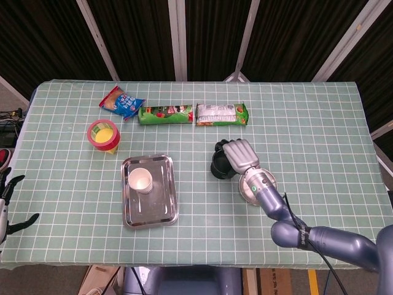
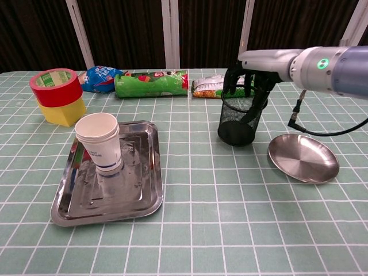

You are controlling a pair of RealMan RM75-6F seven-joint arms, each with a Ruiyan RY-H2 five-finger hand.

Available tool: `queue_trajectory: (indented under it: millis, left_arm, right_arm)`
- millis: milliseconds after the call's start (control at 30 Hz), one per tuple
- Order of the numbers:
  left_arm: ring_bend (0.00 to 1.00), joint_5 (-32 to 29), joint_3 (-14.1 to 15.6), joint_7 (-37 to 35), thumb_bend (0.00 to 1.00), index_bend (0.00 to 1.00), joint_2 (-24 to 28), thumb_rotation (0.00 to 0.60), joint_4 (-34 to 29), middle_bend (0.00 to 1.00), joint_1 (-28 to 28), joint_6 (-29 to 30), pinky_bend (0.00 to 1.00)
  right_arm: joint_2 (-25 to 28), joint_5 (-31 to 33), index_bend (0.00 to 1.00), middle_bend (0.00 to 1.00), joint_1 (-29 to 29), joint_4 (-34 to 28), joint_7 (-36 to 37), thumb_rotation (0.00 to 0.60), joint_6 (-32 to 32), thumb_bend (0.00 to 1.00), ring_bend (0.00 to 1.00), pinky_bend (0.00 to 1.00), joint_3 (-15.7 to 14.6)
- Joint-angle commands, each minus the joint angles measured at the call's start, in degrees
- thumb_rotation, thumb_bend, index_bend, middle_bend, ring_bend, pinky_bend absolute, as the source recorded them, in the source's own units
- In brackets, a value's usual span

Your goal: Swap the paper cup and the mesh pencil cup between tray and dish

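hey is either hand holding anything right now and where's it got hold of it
The right hand grips the mesh pencil cup by its top rim. The left hand holds nothing.

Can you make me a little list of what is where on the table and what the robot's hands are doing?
right hand: grips the mesh pencil cup from above, between tray and dish
dish: bare, nothing in it
paper cup: upright in the tray
left hand: at the table's left edge, holding nothing
tape roll: on a yellow block
snack packs: in a row at the back
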Motion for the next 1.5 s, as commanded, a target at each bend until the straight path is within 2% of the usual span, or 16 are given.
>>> queue_trajectory:
  millis: [33, 67, 133, 200, 233, 400, 533, 667, 767, 833, 933, 1033, 1100, 1233, 1333, 1500]
  left_arm:
    - [0.0, -0.3, -0.1, -0.2, 0.1, 0.17, 0.1, 0.6, 0.0, 0.0, -0.1, -0.3, 0.14]
    - [0.0, -0.3, -0.1, -0.2, 0.1, 0.17, 0.2, 0.6, 0.0, 0.0, -0.1, -0.3, 0.14]
    - [0.0, -0.3, -0.1, 0.1, 0.1, 0.17, 0.2, 0.6, 0.0, 0.0, -0.1, -0.3, 0.14]
    - [0.0, -0.3, 0.0, 0.2, 0.1, 0.17, 0.2, 0.6, 0.0, 0.0, -0.2, -0.4, 0.14]
    - [0.0, -0.2, 0.0, 0.2, 0.1, 0.17, 0.2, 0.6, 0.1, 0.0, -0.2, -0.5, 0.14]
    - [0.0, 1.4, 0.0, -0.5, 0.1, 0.17, 0.0, 0.6, 2.3, 0.0, -1.0, -0.8, 0.14]
    - [0.0, 1.3, 0.2, -1.1, 0.1, 0.17, -0.2, 0.6, 2.8, 0.0, -1.3, -1.5, 0.14]
    - [0.0, 2.9, 1.0, -1.6, 0.1, 0.17, -0.2, 0.6, 2.3, 0.0, -1.9, -2.5, 0.14]
    - [0.0, 4.2, 1.3, -1.1, 0.09, 0.17, -0.1, 0.6, 2.4, 0.0, -3.1, -4.1, 0.14]
    - [0.0, 4.1, 0.7, -0.9, 0.09, 0.17, -0.4, 0.6, 2.7, 0.0, -4.6, -5.7, 0.14]
    - [0.0, 4.0, -0.7, -0.9, 0.07, 0.17, -0.4, 0.6, 2.7, 0.0, -8.2, -9.9, 0.14]
    - [0.0, 3.3, -2.3, 0.8, 0.04, 0.17, -0.1, 0.6, 1.2, 0.0, -12.2, -14.8, 0.13]
    - [0.0, 2.2, -3.4, 2.3, 0.04, 0.17, 0.0, 0.6, -0.5, 0.0, -14.9, -18.2, 0.13]
    - [0.0, -1.4, -5.9, 4.1, 0.04, 0.17, -1.1, 0.6, -3.3, 0.0, -20.9, -25.8, 0.12]
    - [0.0, -4.5, -6.5, 7.6, 0.04, 0.18, -2.9, 0.6, -3.8, 0.0, -24.6, -30.4, 0.12]
    - [0.0, -10.1, -6.7, 13.8, 0.04, 0.18, -7.1, 0.6, -3.3, 0.0, -29.2, -34.5, 0.12]
  right_arm:
    - [-2.5, 0.6, 0.3, 0.28, 1.4, 3.0, 0.7, 0.6, -1.4, 0.0, 0.37, 0.24, -0.2]
    - [-2.9, 0.4, 0.26, 0.24, 1.6, 3.6, 1.2, 0.6, -1.8, 0.0, 0.32, 0.18, -0.4]
    - [-2.9, 0.3, 0.13, 0.12, 1.8, 4.1, 1.7, 0.6, -2.7, 0.0, 0.14, 0.04, -1.0]
    - [-2.3, 0.0, 0.04, 0.04, 2.0, 3.7, 1.4, 0.6, -3.0, 0.0, 0.02, 0.0, -1.7]
    - [-1.7, -0.5, 0.02, 0.02, 2.0, 2.9, 1.0, 0.6, -2.5, 0.0, 0.0, 0.0, -1.9]
    - [5.4, -2.7, 0.0, 0.0, 0.3, -7.8, -3.2, 0.6, 4.1, 0.0, 0.0, 0.0, -3.3]
    - [12.9, -0.7, 0.0, 0.0, -2.0, -18.0, -7.8, 0.6, 10.6, 0.0, 0.0, 0.0, -4.4]
    - [22.2, -3.9, 0.0, 0.0, -9.2, -29.2, -8.2, 0.6, 20.4, 0.0, 0.0, 0.0, -7.9]
    - [27.1, -12.3, 0.0, 0.0, -18.0, -33.7, -0.4, 0.6, 26.3, 0.0, 0.0, 0.0, -12.7]
    - [28.5, -19.7, 0.0, 0.0, -23.8, -32.8, 6.0, 0.6, 29.2, 0.0, 0.0, 0.0, -16.8]
    - [27.7, -29.9, 0.0, 0.0, -31.9, -26.6, 15.3, 0.6, 34.3, 0.0, 0.0, 0.0, -22.8]
    - [25.5, -34.7, 0.0, 0.0, -37.0, -20.0, 21.9, 0.6, 37.3, 0.0, 0.0, 0.0, -25.8]
    - [24.4, -35.4, 0.0, 0.0, -38.6, -17.2, 24.4, 0.6, 37.4, 0.0, 0.0, 0.0, -26.6]
    - [23.8, -35.5, 0.0, 0.0, -39.1, -14.4, 27.1, 0.6, 35.6, 0.0, 0.0, 0.0, -25.8]
    - [23.8, -35.3, 0.0, 0.0, -39.4, -13.9, 27.3, 0.6, 34.9, 0.0, 0.0, 0.0, -25.1]
    - [24.2, -34.7, 0.0, 0.0, -40.1, -13.7, 27.5, 0.6, 34.4, 0.0, 0.0, 0.0, -24.0]
